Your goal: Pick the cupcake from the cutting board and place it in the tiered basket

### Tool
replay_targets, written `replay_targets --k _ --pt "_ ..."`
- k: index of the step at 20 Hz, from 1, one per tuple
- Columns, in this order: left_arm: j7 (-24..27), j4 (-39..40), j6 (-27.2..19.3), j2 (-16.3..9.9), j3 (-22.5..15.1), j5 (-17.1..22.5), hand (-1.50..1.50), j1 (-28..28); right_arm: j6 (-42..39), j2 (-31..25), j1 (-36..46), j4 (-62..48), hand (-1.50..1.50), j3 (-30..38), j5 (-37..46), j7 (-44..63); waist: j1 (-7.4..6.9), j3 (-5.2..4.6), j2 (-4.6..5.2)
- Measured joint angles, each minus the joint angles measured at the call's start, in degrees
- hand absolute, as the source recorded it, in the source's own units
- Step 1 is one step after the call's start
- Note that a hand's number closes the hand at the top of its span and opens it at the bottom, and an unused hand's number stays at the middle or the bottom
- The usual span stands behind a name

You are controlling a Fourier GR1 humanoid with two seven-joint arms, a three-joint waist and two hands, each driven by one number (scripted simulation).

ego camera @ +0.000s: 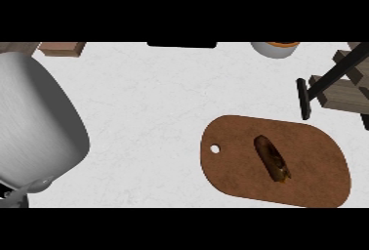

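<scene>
Long dark brown cupcake (272, 159) lying on its side in the middle of the brown rounded wooden cutting board (317, 178), on the right of the white counter (158, 102). Dark wooden tiered basket (338, 80) far right, apart from the board. Big grey forearm (36, 117) at left. No hands showing, so cannot tell about fingers.

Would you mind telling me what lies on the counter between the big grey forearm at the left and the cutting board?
Nothing: in the head view, only bare white counter separates the grey forearm from the cutting board.
</scene>
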State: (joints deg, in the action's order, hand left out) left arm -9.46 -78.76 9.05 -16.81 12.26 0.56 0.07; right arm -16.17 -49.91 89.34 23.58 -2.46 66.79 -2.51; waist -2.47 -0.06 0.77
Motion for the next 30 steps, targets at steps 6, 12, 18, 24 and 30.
replay_targets --k 6,12,18,24,30 --pt "0.36 0.12 -0.73 0.77 -0.20 -0.45 0.00 -0.29 -6.90 -0.31 0.37 -7.18 -1.50 0.05 1.63 6.02 0.05 0.04 0.06" --pt "0.05 0.27 -0.54 0.91 -0.24 -0.44 0.00 -0.66 -6.11 -0.83 1.46 -9.98 -1.50 4.22 -0.66 10.38 0.12 0.12 0.05" --pt "1.39 0.36 -0.40 0.80 0.04 -0.60 0.00 0.02 -0.37 -3.18 3.91 -8.64 -1.50 9.85 -4.77 11.89 0.16 0.13 -0.02" --pt "1.05 -0.57 -1.22 1.46 -0.24 -1.11 0.00 0.65 1.38 -8.20 7.92 -9.44 -1.50 16.11 -8.90 19.50 0.34 0.11 -0.17" --pt "0.73 -0.52 -0.48 0.73 0.63 -0.43 0.00 1.54 -0.48 -15.89 9.92 -11.13 -1.50 24.63 -16.02 23.61 1.40 0.16 -0.59"
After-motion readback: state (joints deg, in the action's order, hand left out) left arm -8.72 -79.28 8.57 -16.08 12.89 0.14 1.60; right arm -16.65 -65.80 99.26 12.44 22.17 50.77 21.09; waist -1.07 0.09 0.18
